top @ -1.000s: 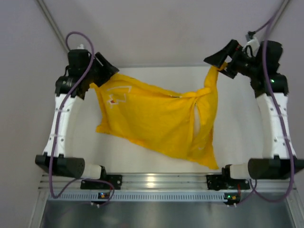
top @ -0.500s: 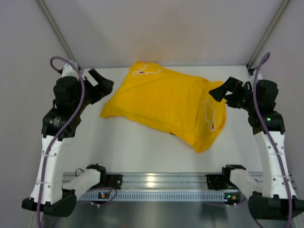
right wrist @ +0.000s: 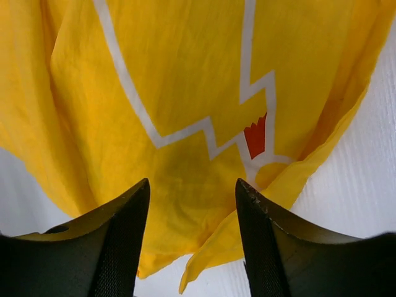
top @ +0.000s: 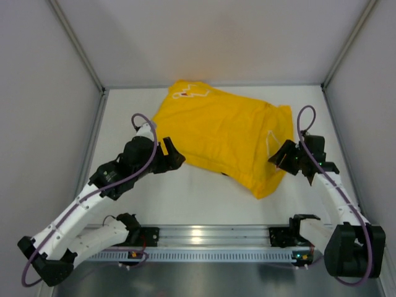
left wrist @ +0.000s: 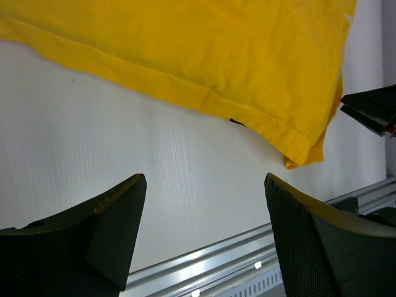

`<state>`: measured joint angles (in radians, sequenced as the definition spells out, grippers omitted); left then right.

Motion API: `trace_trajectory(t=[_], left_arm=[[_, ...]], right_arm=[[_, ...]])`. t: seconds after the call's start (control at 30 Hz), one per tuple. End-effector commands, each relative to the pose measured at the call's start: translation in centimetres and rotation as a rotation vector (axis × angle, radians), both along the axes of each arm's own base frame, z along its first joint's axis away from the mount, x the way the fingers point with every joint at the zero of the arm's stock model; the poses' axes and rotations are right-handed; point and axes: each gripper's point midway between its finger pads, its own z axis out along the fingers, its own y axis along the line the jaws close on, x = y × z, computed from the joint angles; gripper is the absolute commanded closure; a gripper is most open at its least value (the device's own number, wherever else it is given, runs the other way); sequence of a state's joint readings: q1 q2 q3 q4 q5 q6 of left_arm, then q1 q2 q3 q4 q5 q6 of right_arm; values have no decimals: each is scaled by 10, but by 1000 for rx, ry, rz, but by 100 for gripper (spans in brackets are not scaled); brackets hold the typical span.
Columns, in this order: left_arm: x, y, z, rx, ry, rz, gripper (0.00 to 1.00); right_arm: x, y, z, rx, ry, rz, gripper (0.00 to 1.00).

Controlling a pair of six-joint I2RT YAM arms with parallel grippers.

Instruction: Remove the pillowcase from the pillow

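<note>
- The bright yellow thin-fabric pillowcase (top: pixel 223 133) lies flat on the white table (top: pixel 185 198). Its long axis runs slantwise from the far-left corner down to a limp, pointed near-right corner.
- The cream padded pillow shows in no view. The full, rounded left part of the pillowcase suggests it sits inside, with the slack right end likely empty cloth.
- The left gripper (top: pixel 175 156) sits just off the pillowcase's near long edge, towards its left end, fingers spread wide with nothing between them.
- The right gripper (top: pixel 278 158) hangs over the pillowcase's loose right end, fingers apart and pinching nothing. It is the nearer of the two to the slack cloth and probably best placed to pull along the long axis.
- The left wrist view looks along the folded hem (left wrist: pixel 204 99) and picks out a small dark speck (left wrist: pixel 237 121) tucked at it, too small to identify. Bare table lies between the left gripper's (left wrist: pixel 204 180) fingertips.
- The right wrist view shows a white outline drawing (right wrist: pixel 210 133) with a red patch on the cloth. The rumpled folds lie directly beyond the right gripper's (right wrist: pixel 192 184) fingertips.
- Only the overhead view shows both arms and the whole lie of the pillowcase.
</note>
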<state>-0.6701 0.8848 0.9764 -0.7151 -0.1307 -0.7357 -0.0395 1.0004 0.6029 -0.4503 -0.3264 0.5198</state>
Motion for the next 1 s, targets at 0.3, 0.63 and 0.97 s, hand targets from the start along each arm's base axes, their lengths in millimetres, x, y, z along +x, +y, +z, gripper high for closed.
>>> trace_trajectory(t=[0.3, 0.63, 0.97], left_arm=[[-6, 1, 15, -130, -80, 55, 22], [-9, 4, 34, -148, -126, 43, 24], [2, -5, 4, -80, -41, 52, 24]], right_arm=[[13, 85, -42, -95, -39, 256, 49], [-106, 278, 32, 38, -216, 754, 42], [-36, 119, 92, -98, -377, 320, 24]])
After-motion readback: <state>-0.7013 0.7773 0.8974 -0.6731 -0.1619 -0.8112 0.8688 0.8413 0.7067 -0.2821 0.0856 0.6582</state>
